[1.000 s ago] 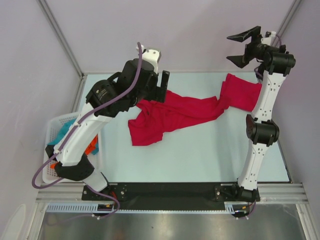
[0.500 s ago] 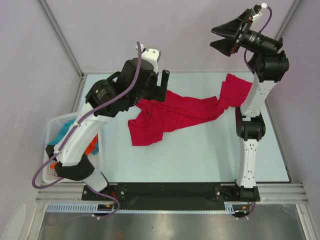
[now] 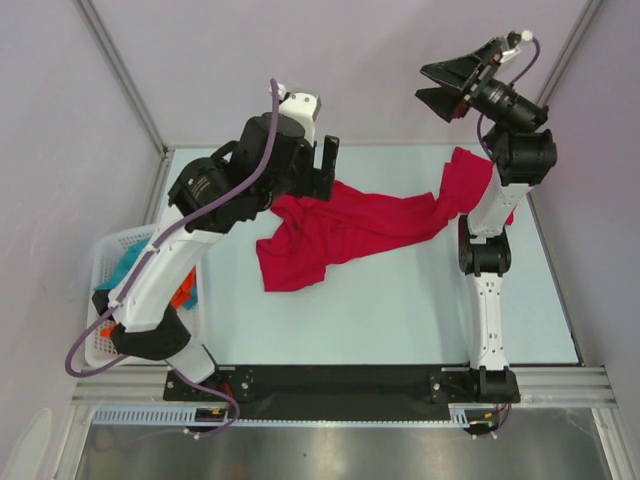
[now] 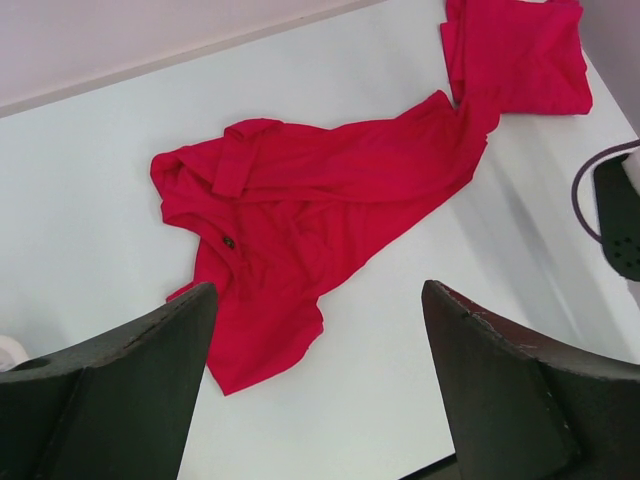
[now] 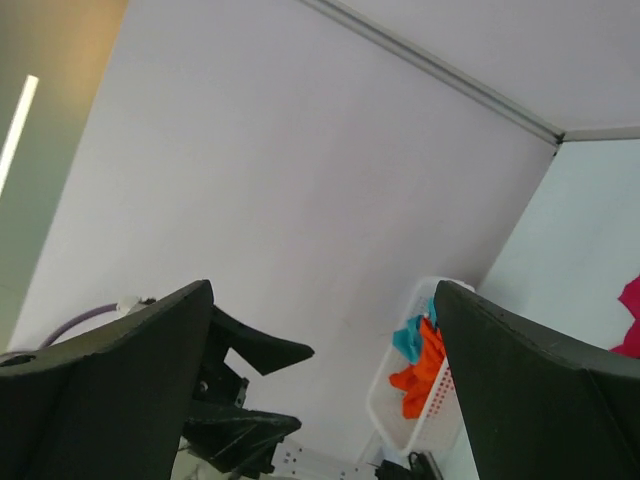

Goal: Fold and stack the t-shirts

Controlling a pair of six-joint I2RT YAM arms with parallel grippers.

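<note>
Left fingers [image 4: 110,390], spread, hover over the crumpled t-shirt [image 4: 290,210] mid-worktop [image 4: 90,180]; right fingers [image 5: 100,400], spread too, point at the wall [image 5: 300,150]. The shirt's end touches the folded t-shirt [image 4: 520,50] at far right, so a careless pull could drag it apart.

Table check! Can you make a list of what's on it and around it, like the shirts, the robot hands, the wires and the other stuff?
Surface: pale table, bare apart from the cloth.
Job's things: red shirt crumpled mid-table, not folded; second shirt at the far right, looks folded; the two touch.
Clutter: white basket at the left edge, teal and orange cloth inside.
Grippers: left gripper open, empty, above the crumpled shirt; right gripper open, empty, raised high.
Cables: purple cables along the left arm and at the right wrist.
Surroundings: lilac walls; metal rails at the wall corners, black bar and metal strip along the front edge.
</note>
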